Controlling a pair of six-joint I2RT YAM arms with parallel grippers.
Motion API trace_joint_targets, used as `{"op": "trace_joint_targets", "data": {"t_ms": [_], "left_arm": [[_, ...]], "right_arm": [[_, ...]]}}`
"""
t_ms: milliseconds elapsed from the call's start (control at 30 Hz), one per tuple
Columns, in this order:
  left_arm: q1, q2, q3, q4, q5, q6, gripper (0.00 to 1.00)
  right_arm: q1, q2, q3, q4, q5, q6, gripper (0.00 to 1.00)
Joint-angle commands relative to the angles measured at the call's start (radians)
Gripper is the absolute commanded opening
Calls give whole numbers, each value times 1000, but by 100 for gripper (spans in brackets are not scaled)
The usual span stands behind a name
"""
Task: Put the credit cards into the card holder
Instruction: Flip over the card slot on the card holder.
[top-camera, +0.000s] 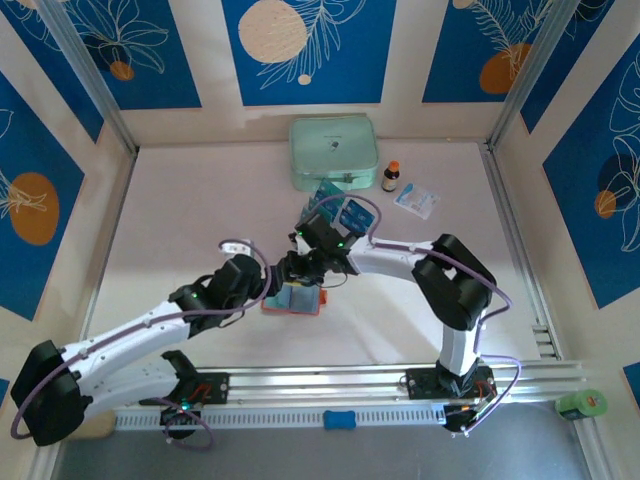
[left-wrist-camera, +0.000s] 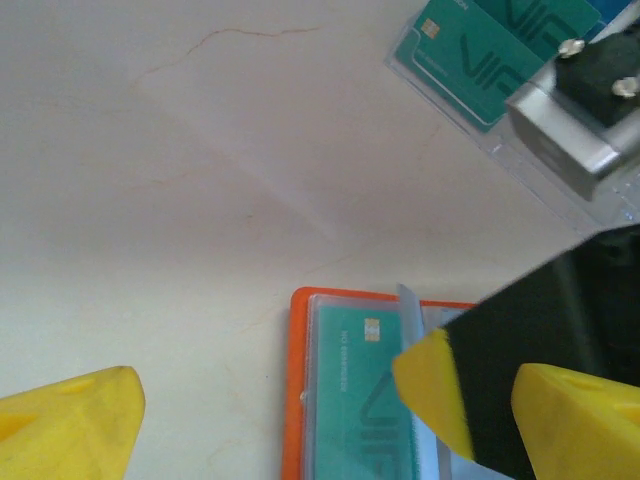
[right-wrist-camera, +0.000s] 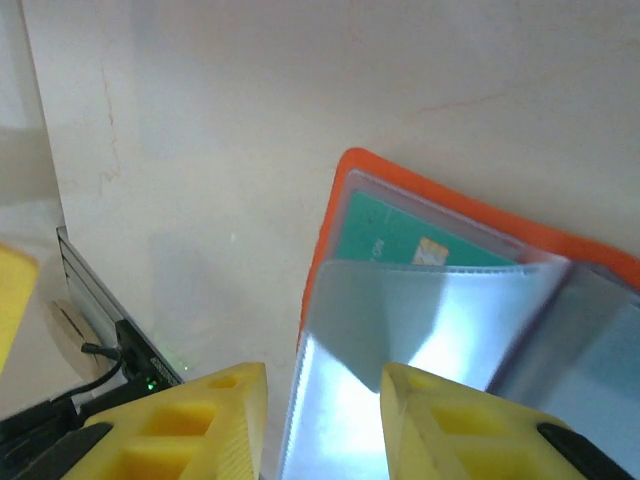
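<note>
The orange-red card holder (top-camera: 293, 301) lies open on the table between both arms. One teal credit card (left-wrist-camera: 355, 400) sits under a clear pocket of the card holder (left-wrist-camera: 297, 390). More credit cards (left-wrist-camera: 480, 50) stand in a clear rack (top-camera: 335, 212) further back. My left gripper (left-wrist-camera: 325, 425) hangs open and wide over the holder's left half, touching nothing. A yellow fingertip (left-wrist-camera: 435, 385) of my right gripper (top-camera: 298, 268) reaches in from the right beside a raised sleeve. In the right wrist view my right gripper (right-wrist-camera: 320, 420) is partly open, with a loose clear sleeve (right-wrist-camera: 430, 310) of the card holder (right-wrist-camera: 500, 222) between the fingers.
A mint-green zip case (top-camera: 333, 152) lies at the back, with a small brown bottle (top-camera: 390, 176) and a white-and-blue sachet (top-camera: 416, 199) to its right. Metal frame posts bound the table on both sides. A green tape roll (top-camera: 582, 404) rests by the near right rail.
</note>
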Motion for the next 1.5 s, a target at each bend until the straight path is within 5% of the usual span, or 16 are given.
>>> {"op": "trace_joint_targets", "data": {"t_ms": [0,333,1100,1467], "left_arm": [[15,-34,-18,-58,-17,6,94],[19,-36,-51,-62,-8,7,95],[19,217,-82,102,3,12,95],[21,272,-88,103,-12,-4,95]], "right_arm": [[14,47,40,5,1,27,36],[9,74,56,35,-12,49,36],[-45,17,53,63,-31,70,36],[-55,-226,-114,-227,243,-71,36]]}}
